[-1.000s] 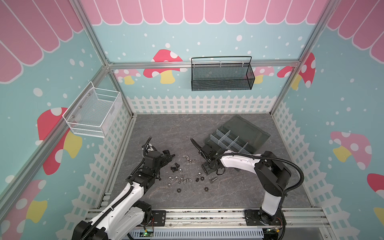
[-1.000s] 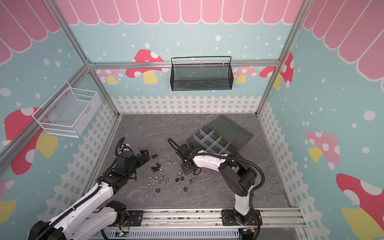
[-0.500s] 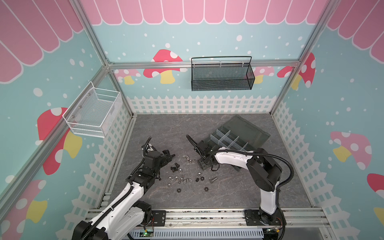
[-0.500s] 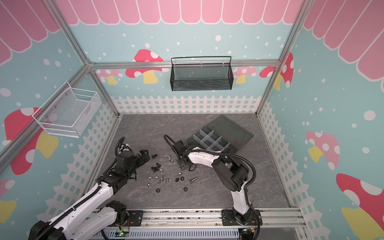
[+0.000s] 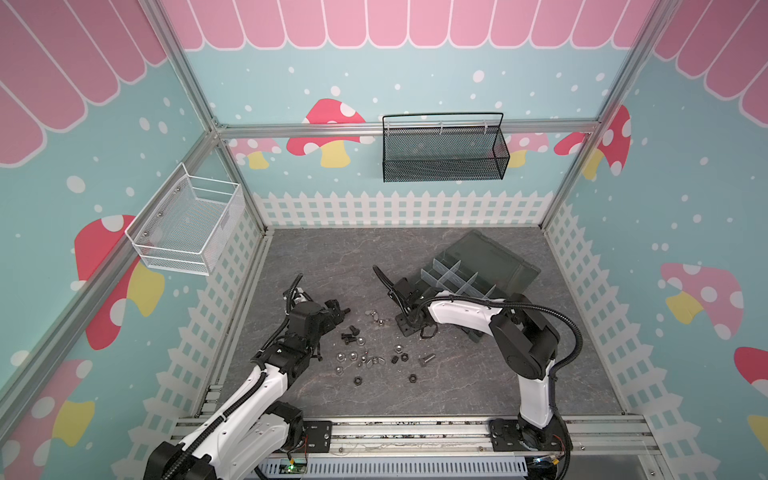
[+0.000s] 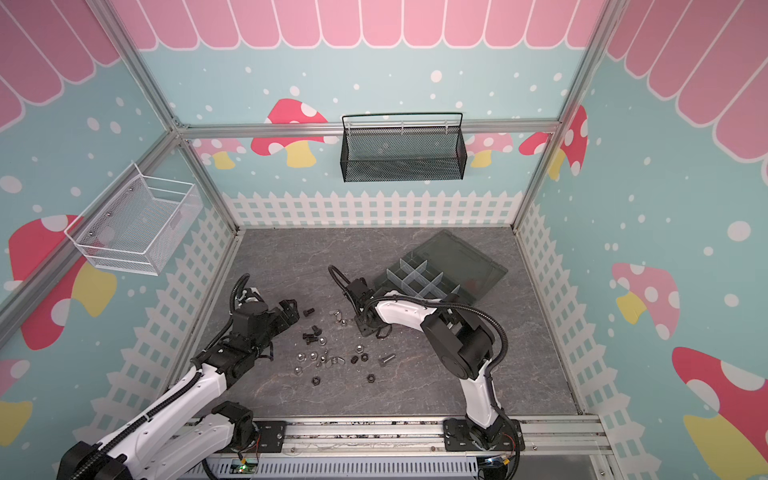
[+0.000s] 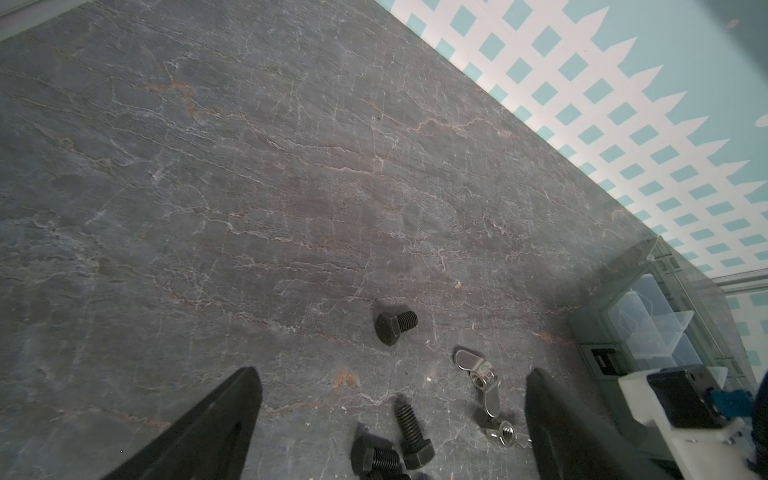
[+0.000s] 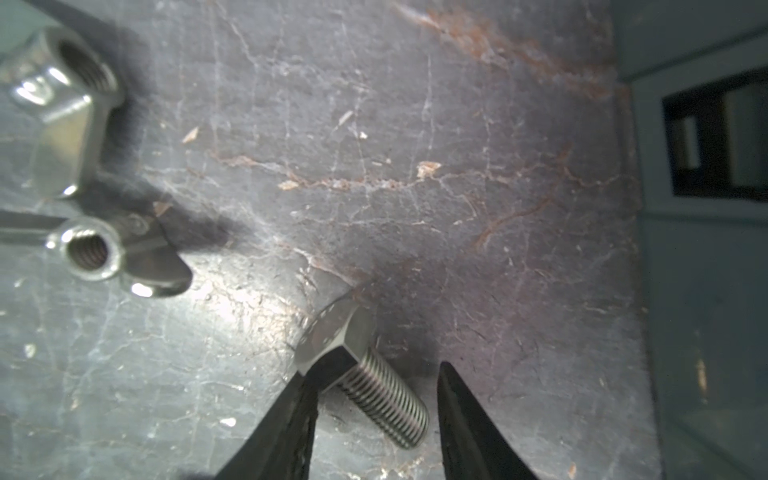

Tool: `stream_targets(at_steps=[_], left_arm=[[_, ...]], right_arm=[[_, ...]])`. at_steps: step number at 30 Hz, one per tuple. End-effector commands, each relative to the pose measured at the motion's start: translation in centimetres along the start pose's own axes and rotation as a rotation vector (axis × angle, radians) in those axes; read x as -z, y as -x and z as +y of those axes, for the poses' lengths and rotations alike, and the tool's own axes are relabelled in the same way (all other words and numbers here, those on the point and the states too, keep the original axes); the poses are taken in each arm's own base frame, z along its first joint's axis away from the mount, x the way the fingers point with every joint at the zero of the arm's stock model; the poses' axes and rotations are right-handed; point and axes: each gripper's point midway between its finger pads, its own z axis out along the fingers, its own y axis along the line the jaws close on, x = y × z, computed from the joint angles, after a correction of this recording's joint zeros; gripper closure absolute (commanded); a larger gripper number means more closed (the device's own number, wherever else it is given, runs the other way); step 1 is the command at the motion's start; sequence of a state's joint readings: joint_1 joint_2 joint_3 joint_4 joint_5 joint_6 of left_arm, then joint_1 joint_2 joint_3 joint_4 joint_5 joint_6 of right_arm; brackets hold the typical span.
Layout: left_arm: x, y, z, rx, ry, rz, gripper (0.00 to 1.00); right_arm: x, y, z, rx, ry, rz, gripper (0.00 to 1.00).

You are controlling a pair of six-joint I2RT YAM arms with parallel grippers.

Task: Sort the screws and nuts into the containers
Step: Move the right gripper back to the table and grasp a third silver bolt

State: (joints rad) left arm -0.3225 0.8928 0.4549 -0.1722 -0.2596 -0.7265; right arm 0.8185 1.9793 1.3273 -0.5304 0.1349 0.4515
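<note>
My right gripper (image 8: pixel 376 370) was down on the worktop (image 5: pixel 332 257) near its centre, jaws partly apart, straddling a silver bolt (image 8: pixel 374 386). One finger (image 8: pixel 291 428) touched the bolt right under its hex head. The other finger (image 8: pixel 465 424) stood just clear of the thread, so the bolt was not gripped yet. Bolt head rested on the worktop; I couldn't tell if the shaft lay flat or tipped up.

Two silver wing nuts (image 8: pixel 108 253) lay just beside each other, at 9 o'clock of that gripper in both top views.

The organizer box (image 5: pixel 494 259), lid open, sat at 2 o'clock of the worktop. Its compartments (image 5: pixel 453 278) were near my right gripper, at its 1 o'clock.

My left gripper (image 7: pixel 392 374) was wide open, holding nothing, low over the worktop at 9 o'clock. A lone black bolt (image 7: pixel 395 328) lay near it. Three more black bolts (image 7: pixel 395 449), close together, showed in the gap between its fingers.

The other loose screws and nuts (image 5: pixel 361 357) were scattered at 6 to 7 o'clock of the centre, with a second silver bolt (image 5: pixel 428 358) and two black nuts (image 5: pixel 357 380) well apart.
</note>
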Motion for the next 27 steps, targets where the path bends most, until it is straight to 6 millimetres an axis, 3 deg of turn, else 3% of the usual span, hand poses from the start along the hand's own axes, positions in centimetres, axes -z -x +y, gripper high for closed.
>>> stream_targets(at_steps=[1,8,17,27], left_arm=[[0.0,-0.2,0.3,0.017,0.004,0.005,0.00],[0.0,-0.2,0.4,0.020,0.006,0.005,0.00],[-0.1,-0.3,0.4,0.022,0.008,0.006,0.00],[-0.3,-0.4,0.5,0.022,0.015,0.011,0.00]], right_arm=[[-1.8,-2.0,-0.3,0.005,-0.007,0.088,0.58],[-1.9,-2.4,0.1,0.002,0.012,0.107,0.71],[-1.4,-2.2,0.5,-0.015,0.040,0.108,0.99],[2.0,0.4,0.2,-0.043,0.042,0.005,1.00]])
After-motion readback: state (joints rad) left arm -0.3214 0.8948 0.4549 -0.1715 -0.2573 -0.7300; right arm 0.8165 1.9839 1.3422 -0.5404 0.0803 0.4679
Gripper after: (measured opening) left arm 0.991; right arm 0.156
